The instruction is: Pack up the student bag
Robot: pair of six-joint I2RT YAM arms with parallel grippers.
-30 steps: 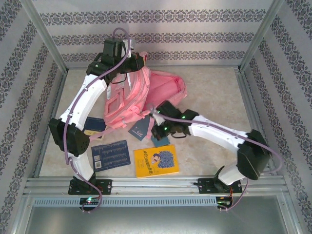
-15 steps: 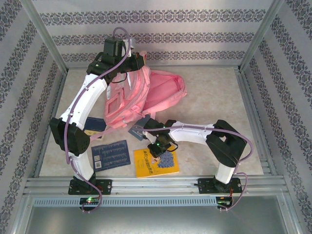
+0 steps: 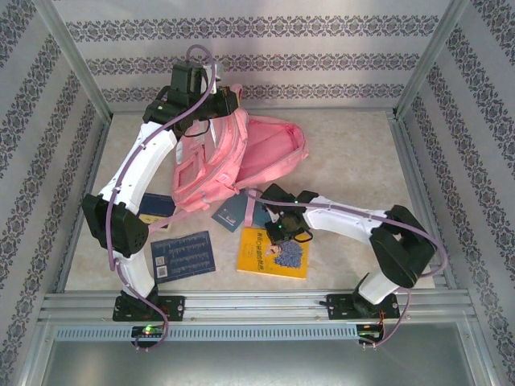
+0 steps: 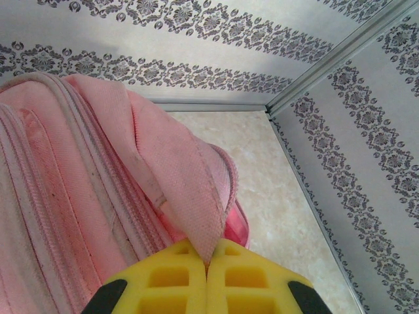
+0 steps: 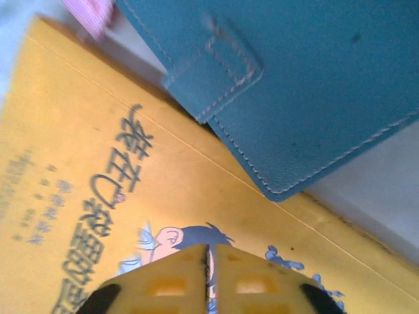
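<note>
The pink student bag [image 3: 241,157] lies at the back of the table with its mouth toward the right. My left gripper [image 3: 216,108] sits at the bag's top edge. In the left wrist view it [image 4: 208,252] is shut on a fold of the bag's pink fabric [image 4: 190,190]. My right gripper [image 3: 278,233] is low over a yellow picture book [image 3: 269,259]. In the right wrist view its yellow fingers [image 5: 209,252] are almost together over the book's cover [image 5: 98,163], with nothing between them.
A teal wallet [image 5: 314,85] overlaps the yellow book's edge. A dark notebook with a white label [image 3: 232,212] lies by the bag. A dark blue book [image 3: 183,256] and another book [image 3: 157,209] lie at the front left. Metal rails and patterned walls enclose the table.
The right arm swung in from the bag's side to the yellow book. The book has slid back and to the right and turned. The left arm and bag stayed put.
</note>
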